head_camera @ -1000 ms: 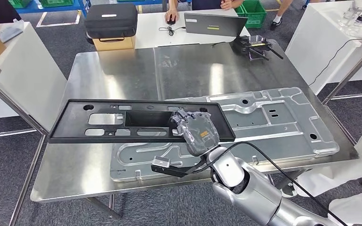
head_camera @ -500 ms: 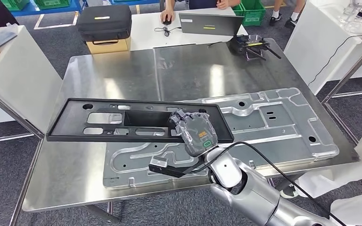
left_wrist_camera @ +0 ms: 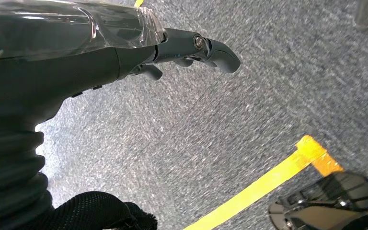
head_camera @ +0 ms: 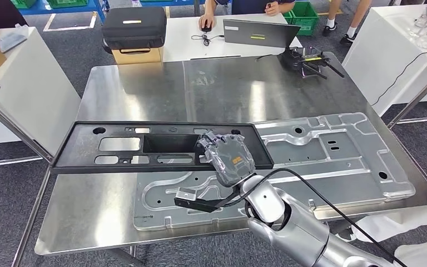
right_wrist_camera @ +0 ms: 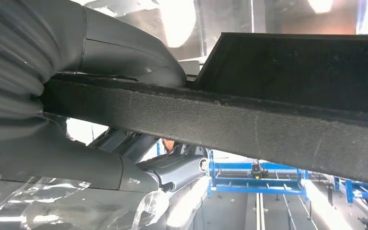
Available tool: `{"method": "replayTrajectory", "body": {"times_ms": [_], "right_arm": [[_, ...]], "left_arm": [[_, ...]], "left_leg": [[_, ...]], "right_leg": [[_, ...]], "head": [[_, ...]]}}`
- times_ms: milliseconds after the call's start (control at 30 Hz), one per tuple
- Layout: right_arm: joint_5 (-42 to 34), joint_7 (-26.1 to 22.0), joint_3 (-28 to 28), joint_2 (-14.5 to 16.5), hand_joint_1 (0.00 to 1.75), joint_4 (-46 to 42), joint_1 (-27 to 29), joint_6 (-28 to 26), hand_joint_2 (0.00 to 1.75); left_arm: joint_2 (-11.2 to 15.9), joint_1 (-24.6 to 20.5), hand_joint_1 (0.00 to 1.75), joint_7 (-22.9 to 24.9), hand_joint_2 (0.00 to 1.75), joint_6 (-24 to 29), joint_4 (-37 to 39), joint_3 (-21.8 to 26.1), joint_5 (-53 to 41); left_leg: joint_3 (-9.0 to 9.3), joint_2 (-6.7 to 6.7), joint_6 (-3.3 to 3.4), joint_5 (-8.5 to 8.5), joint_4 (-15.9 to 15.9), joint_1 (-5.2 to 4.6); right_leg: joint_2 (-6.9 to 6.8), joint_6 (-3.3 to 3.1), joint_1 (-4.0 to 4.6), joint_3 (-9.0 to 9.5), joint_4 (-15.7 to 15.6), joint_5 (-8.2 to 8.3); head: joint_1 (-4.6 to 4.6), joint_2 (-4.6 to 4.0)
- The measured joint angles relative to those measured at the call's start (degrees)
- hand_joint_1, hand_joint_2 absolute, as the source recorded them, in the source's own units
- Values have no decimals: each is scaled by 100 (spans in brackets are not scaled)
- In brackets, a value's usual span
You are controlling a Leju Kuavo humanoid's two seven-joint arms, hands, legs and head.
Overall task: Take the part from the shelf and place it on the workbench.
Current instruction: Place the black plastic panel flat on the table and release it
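While the long black part (head_camera: 161, 146) is held level above the steel counter (head_camera: 144, 89), it is gripped near its right end by the right hand (head_camera: 229, 157), whose fingers (head_camera: 211, 139) are curled over its near edge. In the right wrist view the part (right_wrist_camera: 249, 120) is seen edge-on, clamped between the thick thumb above and the darker fingers (right_wrist_camera: 177, 170) below. The part's left end reaches out past the counter's left edge, and its right end overlaps a large stamped silver panel (head_camera: 333, 156) that lies flat on the counter. Whether the part touches the panel cannot be told. The left hand (left_wrist_camera: 100, 52) is seen over grey carpet (left_wrist_camera: 211, 124) crossed by a yellow floor line (left_wrist_camera: 268, 182); nothing is held in it, and its fingers (left_wrist_camera: 206, 48) are stretched out loosely. Beyond the counter, a black case (head_camera: 132, 28) rests on a cardboard box (head_camera: 137, 54), and a laptop (head_camera: 258, 34) stands on a white table where a person's hand (head_camera: 204, 23) rests on a mouse.
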Motion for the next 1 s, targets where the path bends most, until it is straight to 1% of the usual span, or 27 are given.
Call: {"method": "replayTrajectory", "body": {"times_ms": [33, 67, 133, 167, 200, 233, 300, 333, 367, 400, 433, 467, 500, 533, 567, 633, 667, 700, 767, 833, 933, 967, 1000], "right_arm": [[-4, -2, 1, 2, 175, 0, -3, 0, 175], [-7, -3, 2, 3, 175, 0, -6, 0, 175], [-13, -8, 4, 8, 175, -1, -10, -1, 175], [-14, -10, 3, 10, 175, -1, -14, -1, 175], [-19, -16, 3, 15, 175, -1, -21, -2, 175], [-25, -25, 3, 21, 175, -1, -27, -3, 175], [-37, -44, 7, 32, 175, 1, -35, -3, 175], [-40, -50, 9, 35, 175, 5, -33, -3, 175], [-40, -48, 12, 36, 175, 11, -31, -3, 175], [-40, -40, 14, 36, 175, 18, -30, -4, 175], [-40, -31, 14, 36, 175, 22, -30, -4, 175], [-40, -20, 13, 35, 175, 23, -31, -4, 175], [-40, -14, 12, 34, 175, 23, -35, -4, 175], [-42, -10, 9, 32, 131, 23, -37, -4, 131], [-44, -8, 8, 29, 87, 23, -38, -4, 87], [-49, -9, 7, 25, 0, 23, -39, -7, 0], [-50, -9, 7, 23, 0, 23, -39, -8, 0], [-50, -8, 6, 22, 0, 23, -39, -10, 0], [-51, -7, 5, 19, 0, 23, -38, -10, 0], [-51, -7, 4, 16, 0, 23, -38, -12, 0], [-51, -14, 5, 13, 0, 23, -38, -13, 0], [-51, -18, 5, 13, 0, 23, -38, -13, 0], [-51, -22, 4, 13, 0, 23, -38, -13, 0]], "left_arm": [[0, -2, 0, 1, 175, 0, 0, 0, 0], [-1, -3, 0, 1, 175, 0, 0, 0, 0], [4, -2, 0, 2, 175, 0, 0, 0, -1], [7, -4, 0, 1, 175, 0, 0, 0, -1], [10, -9, 0, 0, 175, -1, 0, 0, -2], [14, -11, 0, 0, 175, -3, 0, 0, -2], [17, -14, 0, -18, 175, -13, 0, 0, 4], [19, -14, 0, -49, 175, -17, 0, 0, 8], [22, -15, 0, -108, 175, -22, 0, 0, 4], [26, -18, 0, -180, 175, -22, 0, 0, -8], [31, -22, 0, -247, 175, -21, 0, 0, -27], [36, -25, 0, -294, 175, -19, 0, 0, -46], [38, -31, 0, -317, 175, -19, 0, 0, -57], [38, -36, 0, -325, 175, -26, 0, 0, -61], [38, -39, 0, -335, 175, -42, 0, 0, -60], [37, -41, 0, -362, 175, -92, 0, 0, -47], [36, -41, 0, -378, 175, -115, 0, 0, -37], [36, -42, 0, -392, 175, -136, 0, 0, -30], [36, -43, 0, -412, 175, -178, 0, 0, -27], [37, -46, 0, -418, 175, -208, 0, 0, -38], [38, -51, 0, -386, 175, -197, 0, 0, -45], [38, -51, 0, -360, 175, -191, 0, 0, -40], [38, -50, 0, -337, 131, -189, 0, 0, -30]], "left_leg": [[11, -4, -25, -22, 0, -9], [12, -5, -53, -38, -4, -14], [9, -1, -113, -65, -10, 0], [-14, 6, -151, -110, 49, 10], [-88, 12, -191, -200, 213, 21], [-235, 19, -230, -342, 508, 39], [-668, 26, -298, -656, 1324, 65], [-855, 28, -322, -724, 1624, 78], [-947, 31, -336, -680, 1719, 87], [-919, 35, -345, -523, 1570, 96], [-781, 39, -348, -288, 1206, 103], [-595, 44, -342, -69, 768, 105], [-427, 44, -322, 89, 389, 96], [-313, 44, -291, 173, 138, 85], [-265, 41, -264, 188, 31, 79], [-259, 32, -232, 194, 10, 77], [-258, 28, -231, 198, 5, 79], [-257, 22, -226, 196, 4, 73], [-258, 15, -208, 189, 6, 64], [-259, 15, -189, 182, 7, 55], [-260, 16, -170, 178, 10, 44], [-260, 17, -166, 177, 11, 42], [-259, 17, -164, 177, 11, 41]], "right_leg": [[1, -19, 13, 101, -225, 60], [3, -36, 28, 138, -311, 48], [4, -75, 25, 150, -351, 40], [3, -101, 16, 166, -369, 38], [1, -126, 1, 184, -387, 39], [-2, -146, -11, 200, -397, 35], [-4, -170, -13, 211, -394, 16], [-3, -173, -14, 218, -393, 5], [-1, -170, -15, 232, -392, -9], [3, -162, -19, 254, -391, -25], [6, -148, -23, 286, -391, -46], [8, -126, -24, 319, -392, -68], [12, -100, -17, 341, -389, -91], [16, -75, -9, 351, -387, -107], [19, -81, 9, 351, -379, -125], [23, -151, 27, 347, -374, -135], [21, -192, 33, 353, -378, -137], [19, -208, 31, 360, -392, -129], [15, -198, 29, 376, -419, -122], [14, -165, 24, 382, -439, -111], [14, -59, 10, 387, -457, -105], [14, -38, 8, 388, -458, -106], [14, -28, 8, 388, -458, -105]], "head": [[-1, 0], [-2, 0], [-2, 1], [-4, 1], [-7, 1], [-9, 1], [-13, 1], [-13, 1], [-13, 1], [-13, 1], [-13, 1], [-13, 0], [-12, 0], [-10, 0], [-9, 0], [-5, 1], [-5, 1], [-4, 1], [-4, 1], [-4, 1], [-4, 1], [-4, 1], [-4, 1]]}}
